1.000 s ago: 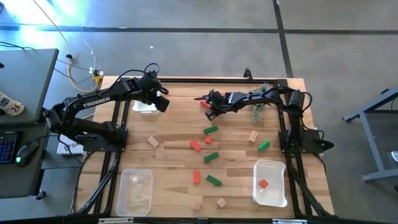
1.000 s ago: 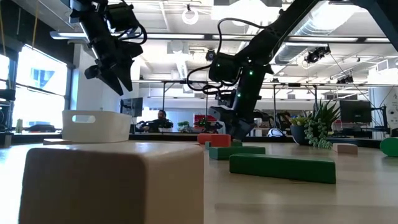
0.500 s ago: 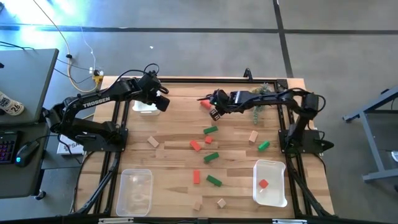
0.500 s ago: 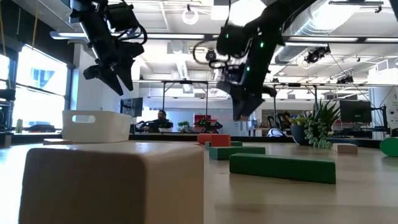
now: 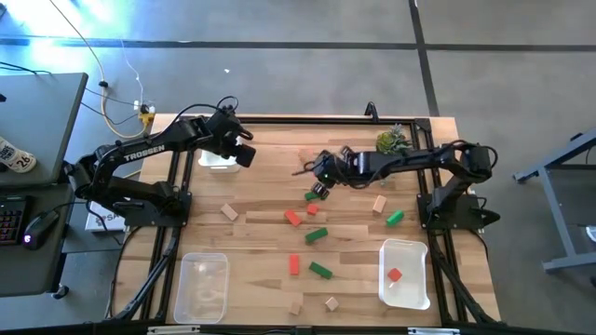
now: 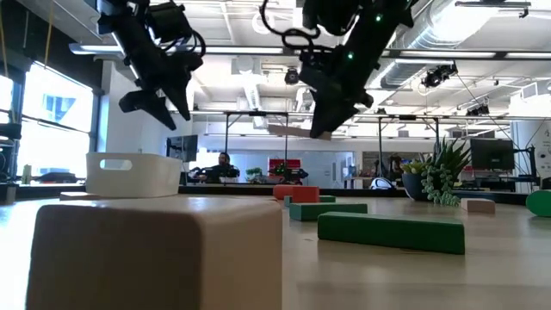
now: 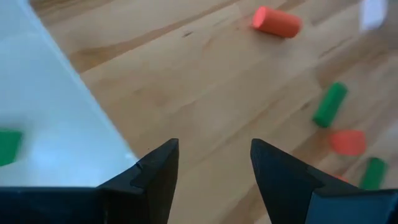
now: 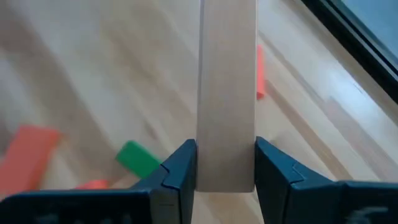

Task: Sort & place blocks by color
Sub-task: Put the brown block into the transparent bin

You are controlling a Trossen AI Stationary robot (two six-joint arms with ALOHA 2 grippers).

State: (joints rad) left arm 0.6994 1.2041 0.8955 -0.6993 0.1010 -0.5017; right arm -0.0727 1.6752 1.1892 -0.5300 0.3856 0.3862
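My right gripper (image 5: 318, 177) hangs above the far middle of the table, shut on a plain tan bar (image 8: 227, 93). My left gripper (image 7: 214, 162) stands open and holds nothing. It hovers over the inner edge of the white tray (image 5: 217, 159) at the far left, where one green block (image 7: 7, 146) lies. Loose red, green and tan blocks lie flat on the wood, among them a green one (image 5: 315, 194), a red one (image 5: 292, 218) and a tan one (image 5: 379, 204). My right gripper pinches the tan bar's two long sides (image 8: 227, 177) between its two fingers, at the end nearest the wrist. The bar runs on past the fingertips along the way they point. It juts out about level (image 6: 288, 131), lifted clear of the table.
A clear tray (image 5: 203, 287) sits near left. A white tray (image 5: 405, 251) near right holds a red block (image 5: 395, 274). A small potted plant (image 5: 391, 141) stands at the far right. A red round block (image 7: 277, 22) lies at the far middle. A black frame rims the table.
My right gripper has risen from the tabletop at the far middle with the tan bar, which now hangs clear. It has also come a little toward the near edge, and its wrist has rolled.
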